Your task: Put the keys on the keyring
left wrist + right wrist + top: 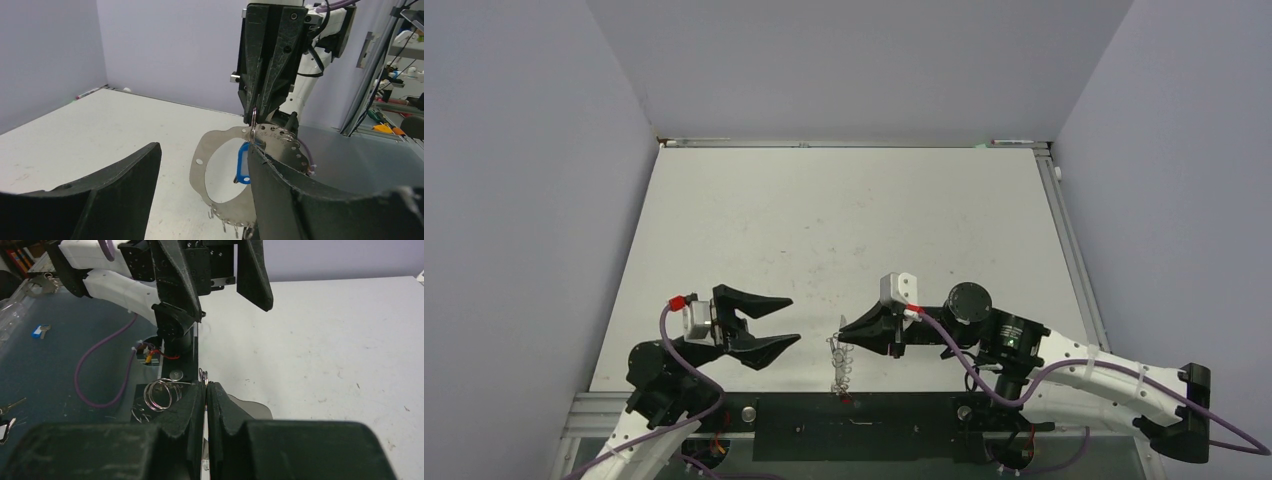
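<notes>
The keyring (199, 167), a flat grey plate with a wide hole, hangs in the air from my right gripper, above the table's front edge (839, 362). Tiny wire rings hang along its lower rim. My right gripper (844, 328) is shut on a small split ring (254, 119) at the plate's top edge; the ring shows between the pads in the right wrist view (203, 375). A blue-tagged key (243, 162) hangs behind the plate, seen through its hole. My left gripper (792, 320) is open and empty, just left of the plate, its jaws either side of it in the left wrist view (204, 150). A red tag shows at the plate's lower end; the dark-headed key is not visible.
Larger wire coils (160, 392) sit on the plate's edge beside my right fingers. Off the table's front edge lies a dark shelf with purple cable (100, 370) and a small blue-tagged key (39, 331). Grey walls enclose the white table (844, 220).
</notes>
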`<state>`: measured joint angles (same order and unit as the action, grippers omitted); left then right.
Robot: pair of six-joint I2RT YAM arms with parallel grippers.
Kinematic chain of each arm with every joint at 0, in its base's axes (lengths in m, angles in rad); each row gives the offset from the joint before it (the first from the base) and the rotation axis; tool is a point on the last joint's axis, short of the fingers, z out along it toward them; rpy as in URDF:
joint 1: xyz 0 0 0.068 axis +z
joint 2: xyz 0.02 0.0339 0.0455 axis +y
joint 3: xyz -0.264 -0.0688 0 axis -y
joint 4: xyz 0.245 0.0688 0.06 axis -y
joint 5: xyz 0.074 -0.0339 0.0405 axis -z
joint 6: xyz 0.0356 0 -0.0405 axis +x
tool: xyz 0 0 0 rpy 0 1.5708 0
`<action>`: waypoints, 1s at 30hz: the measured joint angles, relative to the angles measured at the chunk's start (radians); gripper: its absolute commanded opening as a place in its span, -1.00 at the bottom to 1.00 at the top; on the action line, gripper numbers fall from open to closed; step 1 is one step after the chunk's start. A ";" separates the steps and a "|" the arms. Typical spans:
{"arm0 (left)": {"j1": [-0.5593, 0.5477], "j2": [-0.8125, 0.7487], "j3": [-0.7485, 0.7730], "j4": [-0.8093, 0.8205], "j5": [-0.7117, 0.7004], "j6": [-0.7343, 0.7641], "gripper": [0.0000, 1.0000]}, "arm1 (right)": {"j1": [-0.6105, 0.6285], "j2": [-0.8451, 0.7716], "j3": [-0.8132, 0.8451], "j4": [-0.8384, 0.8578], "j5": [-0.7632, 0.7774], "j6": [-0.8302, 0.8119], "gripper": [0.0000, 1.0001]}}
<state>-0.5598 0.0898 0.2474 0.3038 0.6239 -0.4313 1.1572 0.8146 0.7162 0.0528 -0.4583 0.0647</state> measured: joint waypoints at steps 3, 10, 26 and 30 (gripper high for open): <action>-0.001 0.002 -0.002 0.042 0.029 -0.023 0.13 | 0.001 0.021 0.000 0.029 -0.042 0.001 -0.89; -0.021 0.028 -0.014 0.113 0.056 -0.061 0.04 | 0.026 0.039 -0.014 0.097 -0.035 0.008 -0.89; -0.055 0.073 -0.017 0.130 0.063 -0.071 -0.16 | 0.069 0.129 -0.025 0.181 0.048 0.012 -0.89; -0.069 0.087 -0.017 0.129 0.063 -0.069 -0.21 | 0.074 0.129 -0.025 0.201 0.055 0.012 -0.89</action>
<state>-0.6285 0.1772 0.2302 0.4328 0.6868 -0.5003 1.2316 0.9436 0.6914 0.2539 -0.4030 0.0765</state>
